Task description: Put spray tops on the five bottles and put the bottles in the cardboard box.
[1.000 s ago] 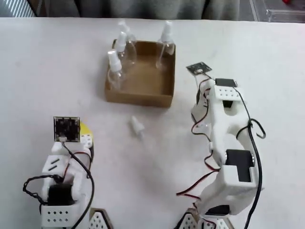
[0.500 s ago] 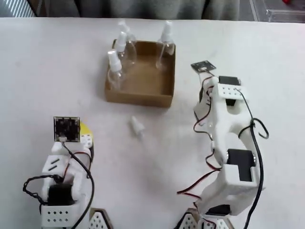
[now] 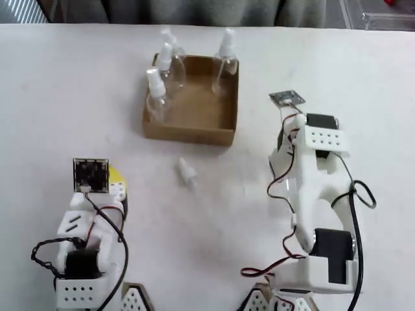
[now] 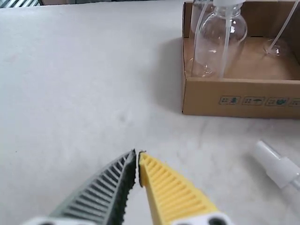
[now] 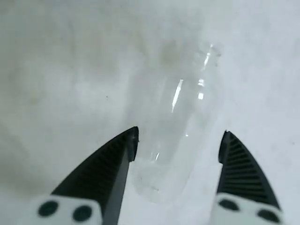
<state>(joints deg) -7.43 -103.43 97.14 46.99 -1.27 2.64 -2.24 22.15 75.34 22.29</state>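
Note:
The cardboard box [image 3: 188,129] stands at the back middle of the table and holds several clear bottles [image 3: 155,97] with white spray tops on. A loose spray top [image 3: 187,172] lies on the table in front of the box, also visible as the spray top [image 4: 276,164]. My right arm [image 3: 311,162] hangs to the right of the box. Its gripper [image 5: 179,136] is open, straddling a clear topless bottle [image 5: 187,93] that lies on the table. My left gripper [image 4: 137,157] is shut on nothing, low at the front left, with the box [image 4: 239,96] ahead of it.
White tabletop lies all around the box. A clear plastic container [image 3: 382,16] sits at the far right edge. The left arm's base [image 3: 81,265] occupies the front left corner.
The right arm has swung to the right and drawn back slightly, away from the box. The left arm, the box and the loose spray top have not moved.

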